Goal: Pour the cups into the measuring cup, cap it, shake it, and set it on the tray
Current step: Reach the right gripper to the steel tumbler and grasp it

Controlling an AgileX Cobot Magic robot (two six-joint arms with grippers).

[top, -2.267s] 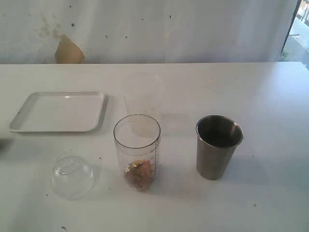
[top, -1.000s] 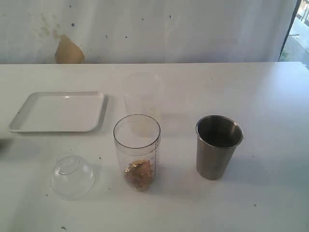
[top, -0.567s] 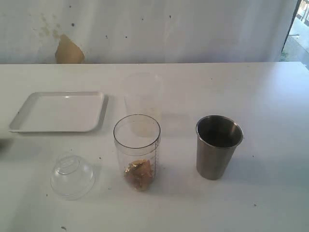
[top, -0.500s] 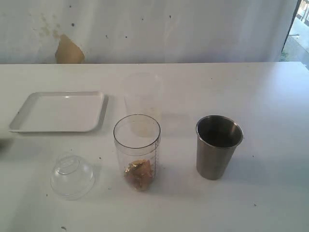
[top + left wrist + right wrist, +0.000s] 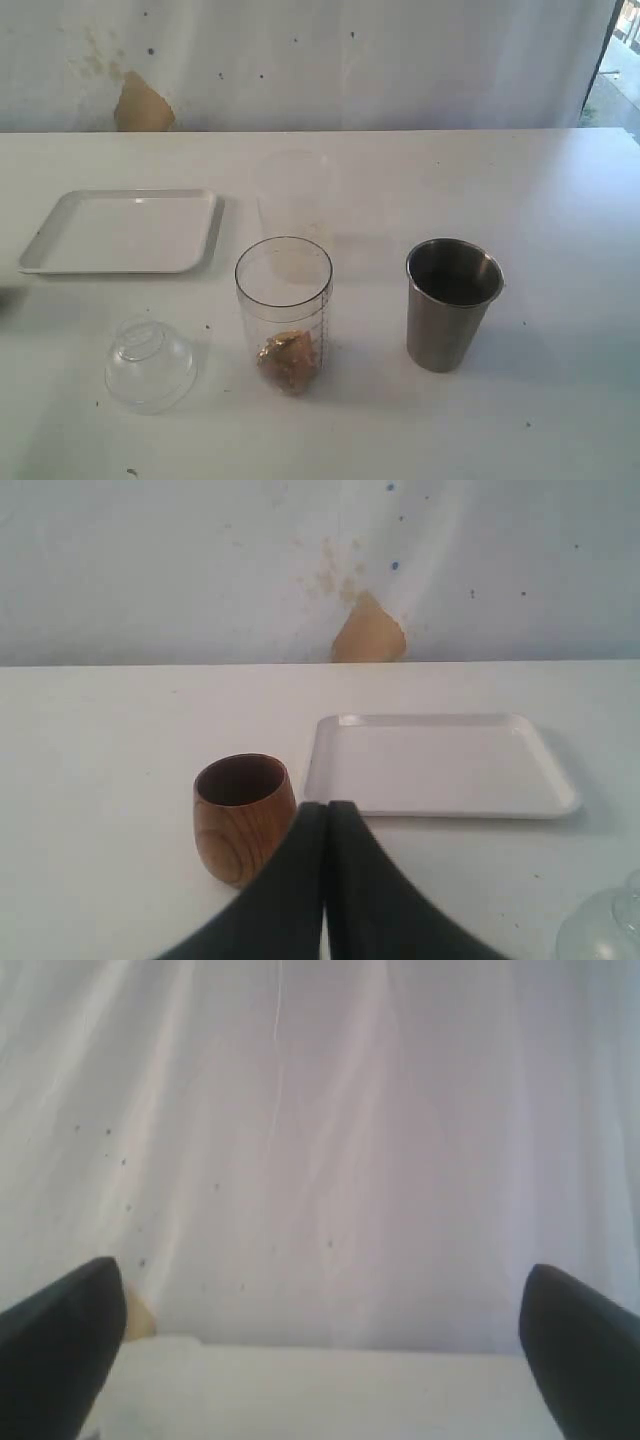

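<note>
The measuring cup (image 5: 284,310) stands upright near the middle of the table (image 5: 560,190), toward the near side. It is tall, clear plastic, slightly tapered and open-topped, with marks printed down one side. A small heap of golden-brown bits (image 5: 288,362) lies at its bottom. Just behind it stands a frosted cup (image 5: 297,205), milky and faint against the white top; I cannot tell whether the two touch. To the right, well apart, the steel tumbler (image 5: 452,302) stands upright, brushed, tapered and dark inside. Near the measuring cup on its front left, a clear dome lid (image 5: 150,362) rests rim down. Behind the lid lies the tray (image 5: 125,230), shallow, white and smooth, with rounded corners and a raised rim.

My left pincer (image 5: 326,810) is closed. Its two black fingers (image 5: 290,890) press flat together along their length with nothing between them. Just past them stands the wooden cup (image 5: 243,815), round and brown with the grain showing, upright with its dark mouth open. It is beside the tray's short end and apart from it. Whether my fingers touch the cup I cannot tell.

My right pincer (image 5: 320,1272) is spread wide, its dark fingertips (image 5: 70,1320) far apart, gripping nothing. It faces a white draped sheet (image 5: 330,1110) behind the table.
</note>
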